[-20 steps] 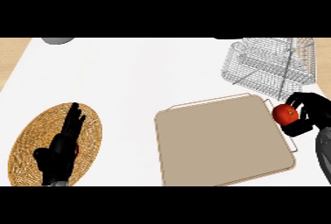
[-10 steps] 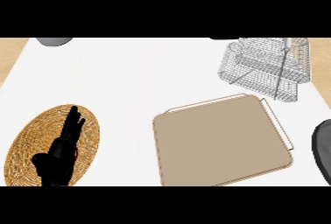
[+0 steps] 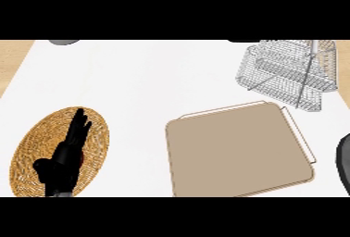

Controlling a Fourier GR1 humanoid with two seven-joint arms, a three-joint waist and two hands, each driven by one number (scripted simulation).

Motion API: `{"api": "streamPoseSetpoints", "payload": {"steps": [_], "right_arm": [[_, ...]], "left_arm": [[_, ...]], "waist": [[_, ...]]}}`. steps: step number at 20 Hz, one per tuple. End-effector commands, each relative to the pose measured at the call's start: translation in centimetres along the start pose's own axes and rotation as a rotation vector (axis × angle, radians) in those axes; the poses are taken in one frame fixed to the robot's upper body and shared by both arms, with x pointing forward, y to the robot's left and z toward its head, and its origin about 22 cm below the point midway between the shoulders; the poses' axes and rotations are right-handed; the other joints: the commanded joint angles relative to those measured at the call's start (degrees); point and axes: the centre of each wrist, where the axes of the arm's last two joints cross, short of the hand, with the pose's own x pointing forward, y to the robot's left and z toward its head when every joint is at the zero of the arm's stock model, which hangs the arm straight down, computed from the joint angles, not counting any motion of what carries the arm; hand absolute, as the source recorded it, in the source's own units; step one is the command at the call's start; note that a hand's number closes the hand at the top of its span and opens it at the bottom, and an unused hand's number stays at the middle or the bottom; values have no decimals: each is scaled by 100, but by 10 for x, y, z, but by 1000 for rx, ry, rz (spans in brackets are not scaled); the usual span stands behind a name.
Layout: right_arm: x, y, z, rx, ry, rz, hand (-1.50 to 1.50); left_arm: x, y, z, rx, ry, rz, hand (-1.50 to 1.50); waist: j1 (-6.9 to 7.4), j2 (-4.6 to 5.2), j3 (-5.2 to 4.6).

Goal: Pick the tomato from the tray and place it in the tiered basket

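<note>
1. A second ago my right hand held the red tomato just right of the flat tan rectangular tray (image 3: pixel 236 150); now both are out of view, with only a grey forearm edge showing right of the tray.
2. I cannot tell that hand's state or where the tomato is.
3. The silver wire tiered basket (image 3: pixel 290 71) behind the tray shows no tomato, so placing looks undone.
4. My left hand (image 3: pixel 65 157) rests open over the round woven mat (image 3: pixel 31 152), well left of the tray.

Tray (image 3: pixel 236 152): flat, tan, rounded-corner rectangle with a thin pale rim, lying slightly skewed on the white counter. Its surface is bare.

Tiered basket (image 3: pixel 290 74): silver wire mesh, stepped tiers on a slanted frame, standing just beyond the tray's far right corner, nearly touching it.

Tomato: not visible in the head view.
</note>
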Motion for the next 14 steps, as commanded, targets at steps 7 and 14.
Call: {"api": "streamPoseSetpoints", "payload": {"steps": [7, 14], "right_arm": [[22, -37, -11, -78, 83, -32, 150], [37, -23, -30, -56, 125, -36, 150]], "left_arm": [[-44, 3, 2, -38, 179, -38, 0], [-30, -17, -9, -73, 147, -65, 0]], "waist": [[445, 206, -94], [640, 236, -89]]}}
